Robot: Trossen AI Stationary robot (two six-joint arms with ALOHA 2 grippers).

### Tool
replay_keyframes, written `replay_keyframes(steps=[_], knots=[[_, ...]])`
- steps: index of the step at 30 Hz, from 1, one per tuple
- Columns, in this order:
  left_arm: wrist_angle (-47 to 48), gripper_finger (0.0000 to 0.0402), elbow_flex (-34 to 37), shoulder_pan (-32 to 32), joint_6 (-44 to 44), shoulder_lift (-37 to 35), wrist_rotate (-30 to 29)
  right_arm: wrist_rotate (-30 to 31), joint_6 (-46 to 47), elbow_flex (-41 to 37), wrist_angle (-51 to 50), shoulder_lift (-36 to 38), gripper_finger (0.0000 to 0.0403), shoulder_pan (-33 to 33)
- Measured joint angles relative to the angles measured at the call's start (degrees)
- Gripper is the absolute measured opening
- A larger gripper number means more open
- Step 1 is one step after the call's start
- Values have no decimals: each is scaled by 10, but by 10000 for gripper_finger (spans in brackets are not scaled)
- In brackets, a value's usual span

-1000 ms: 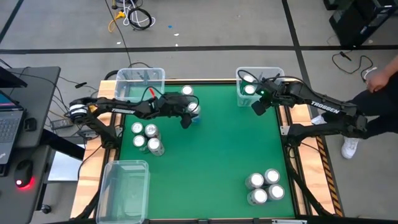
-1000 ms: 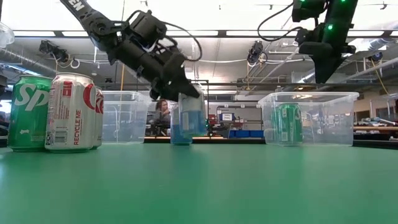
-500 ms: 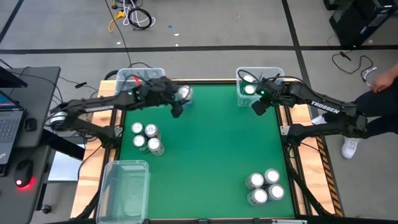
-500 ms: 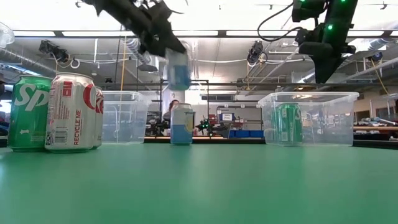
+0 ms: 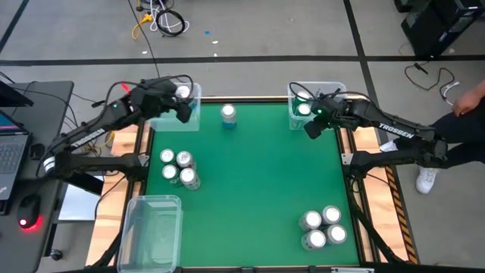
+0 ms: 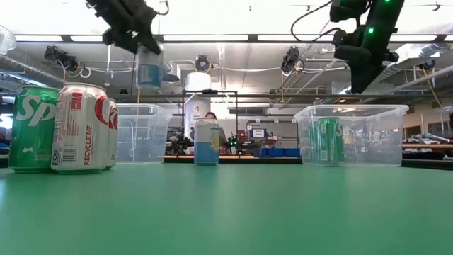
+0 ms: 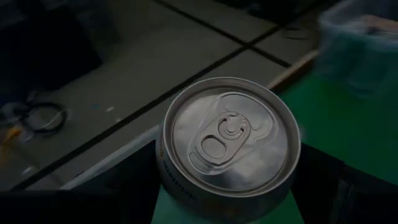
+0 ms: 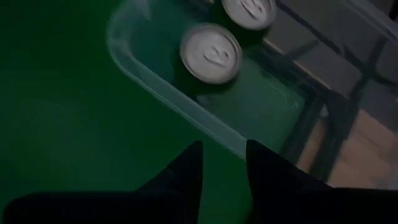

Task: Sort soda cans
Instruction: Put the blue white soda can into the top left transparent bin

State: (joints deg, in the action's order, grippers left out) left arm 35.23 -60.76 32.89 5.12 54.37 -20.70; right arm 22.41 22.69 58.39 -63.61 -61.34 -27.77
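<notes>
Jaws: left gripper [image 5: 182, 102] grasps a can [image 7: 227, 144] above the left bin [image 6: 141, 132]; right gripper [image 8: 222, 163] hangs empty, fingers slightly apart, beside the right bin [image 5: 297, 98].
Hidden: held can's sides blurred in low view.
Near cans: four [image 5: 177, 167] left, four [image 5: 322, 227] right; low view misses the right four.
Far: lone can [image 5: 228, 114].
</notes>
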Motion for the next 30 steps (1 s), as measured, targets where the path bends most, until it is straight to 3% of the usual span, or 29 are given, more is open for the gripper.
replay_keyframes(steps=[10,14,18,24,30], knots=[[22,289,51,143,18,-20,-2,0,-19,0,108,0,110,49],[-2,289,79,200,18,-14,42,0,-19,0,146,0,110,71],[-34,289,109,250,13,-3,135,0,-24,0,184,0,110,92],[-93,289,147,261,30,21,258,-22,-34,0,251,0,107,117],[-156,289,161,228,56,63,281,-26,-49,0,296,0,103,130]])
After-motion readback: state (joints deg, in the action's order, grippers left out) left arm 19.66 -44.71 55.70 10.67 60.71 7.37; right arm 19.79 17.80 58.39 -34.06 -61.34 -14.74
